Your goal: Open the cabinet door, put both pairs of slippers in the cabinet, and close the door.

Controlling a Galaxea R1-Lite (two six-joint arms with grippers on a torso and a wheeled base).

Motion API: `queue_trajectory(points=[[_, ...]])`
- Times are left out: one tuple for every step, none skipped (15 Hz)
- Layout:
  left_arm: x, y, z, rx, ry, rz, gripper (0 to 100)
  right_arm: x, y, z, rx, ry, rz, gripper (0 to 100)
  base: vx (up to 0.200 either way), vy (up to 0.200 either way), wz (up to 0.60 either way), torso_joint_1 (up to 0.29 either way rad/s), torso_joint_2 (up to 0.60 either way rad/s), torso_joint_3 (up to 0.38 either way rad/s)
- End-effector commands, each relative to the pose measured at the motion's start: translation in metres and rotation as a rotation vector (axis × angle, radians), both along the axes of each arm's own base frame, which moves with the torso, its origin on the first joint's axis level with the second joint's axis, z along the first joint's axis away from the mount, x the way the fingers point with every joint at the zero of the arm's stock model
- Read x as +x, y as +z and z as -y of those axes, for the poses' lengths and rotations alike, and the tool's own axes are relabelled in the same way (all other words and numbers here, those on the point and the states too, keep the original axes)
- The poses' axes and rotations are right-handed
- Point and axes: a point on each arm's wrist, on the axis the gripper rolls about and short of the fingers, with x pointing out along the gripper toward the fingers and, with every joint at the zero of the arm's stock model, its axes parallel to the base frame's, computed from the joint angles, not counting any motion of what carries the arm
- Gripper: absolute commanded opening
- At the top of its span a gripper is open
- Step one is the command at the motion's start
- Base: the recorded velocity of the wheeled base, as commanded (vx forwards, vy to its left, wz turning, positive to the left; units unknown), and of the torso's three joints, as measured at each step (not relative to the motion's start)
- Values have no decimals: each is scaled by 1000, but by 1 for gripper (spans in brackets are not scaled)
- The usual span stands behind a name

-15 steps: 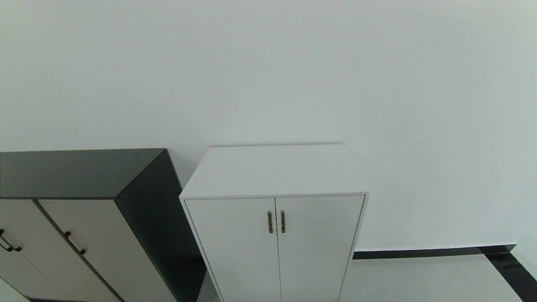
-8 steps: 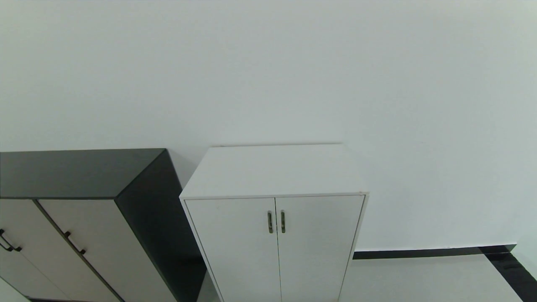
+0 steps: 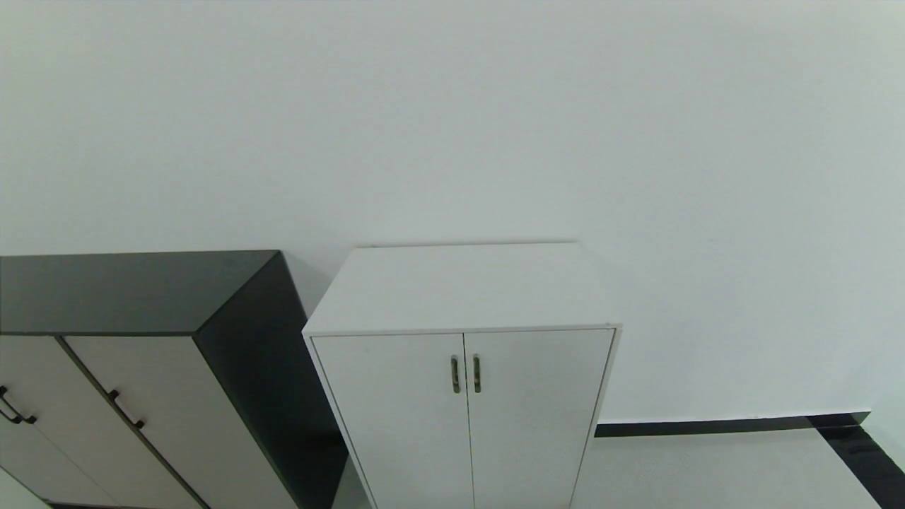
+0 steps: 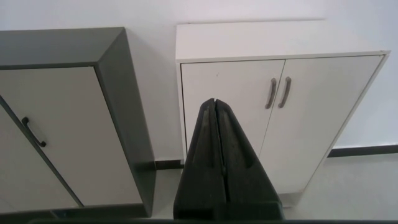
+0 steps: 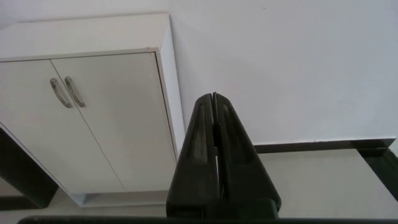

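Note:
A white two-door cabinet (image 3: 459, 396) stands against the wall, both doors shut, with two metal handles (image 3: 465, 374) side by side at the centre seam. The left wrist view has the same cabinet (image 4: 273, 118) some way ahead of my left gripper (image 4: 215, 102), whose black fingers are pressed together with nothing between them. My right gripper (image 5: 214, 97) is shut and empty too, held back from the cabinet (image 5: 93, 112), which stands off to one side of it.
A dark cabinet (image 3: 141, 367) with pale doors and black handles stands right next to the white one on its left. Bare pale floor (image 3: 707, 466) with a black skirting strip lies to the right.

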Motion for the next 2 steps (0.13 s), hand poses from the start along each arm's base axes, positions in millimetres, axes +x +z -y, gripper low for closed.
queue_trajectory(points=[[0,0,0,1,0,-1,0,0,0,0,0,1,-1,0,0,0,0,0,0,0],[0,0,0,1,0,-1,0,0,0,0,0,1,-1,0,0,0,0,0,0,0]])
